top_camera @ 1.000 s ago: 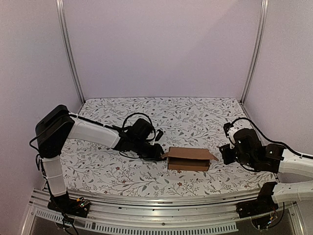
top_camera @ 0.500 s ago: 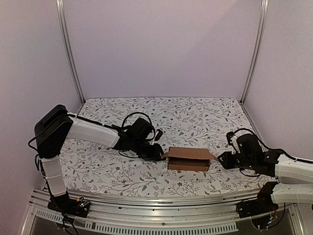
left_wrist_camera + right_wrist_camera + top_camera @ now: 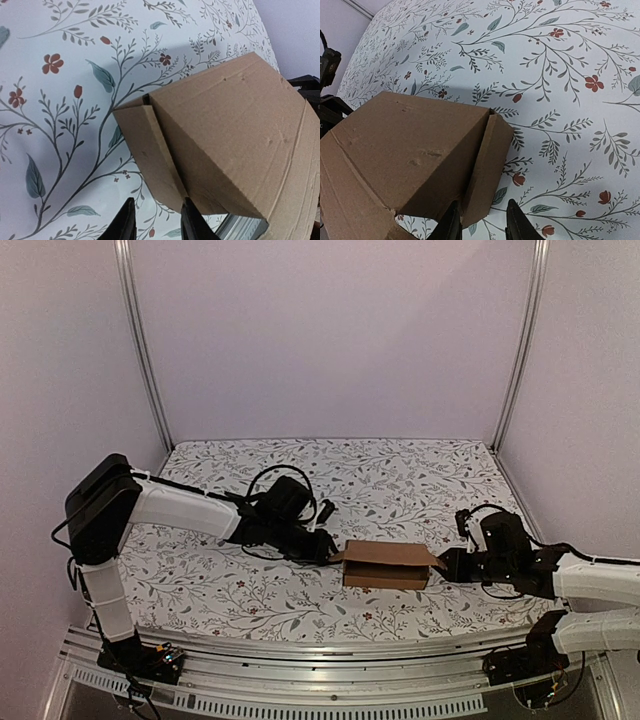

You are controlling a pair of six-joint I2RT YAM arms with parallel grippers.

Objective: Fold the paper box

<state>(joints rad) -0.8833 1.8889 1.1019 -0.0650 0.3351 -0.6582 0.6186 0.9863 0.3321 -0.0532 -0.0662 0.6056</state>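
Note:
The paper box (image 3: 385, 562) is a small brown cardboard box on the floral table, near the front middle, with an end flap sticking out on each side. My left gripper (image 3: 328, 549) is at its left end. In the left wrist view that gripper (image 3: 157, 200) is open, and the lower corner of the left flap (image 3: 150, 150) meets the inner side of one finger (image 3: 192, 222). My right gripper (image 3: 446, 563) is at the right end. In the right wrist view that gripper (image 3: 483, 201) is open, and the lower edge of the right flap (image 3: 492, 165) hangs between its fingers.
Pale walls and two metal posts (image 3: 140, 350) (image 3: 520, 340) enclose the floral table (image 3: 380, 475). A metal rail (image 3: 320, 655) runs along the front edge. A black cable (image 3: 285, 478) loops above the left wrist.
My right arm has come down and leftward to the box's right flap, and its jaws have opened wider. The left gripper and the box have hardly moved.

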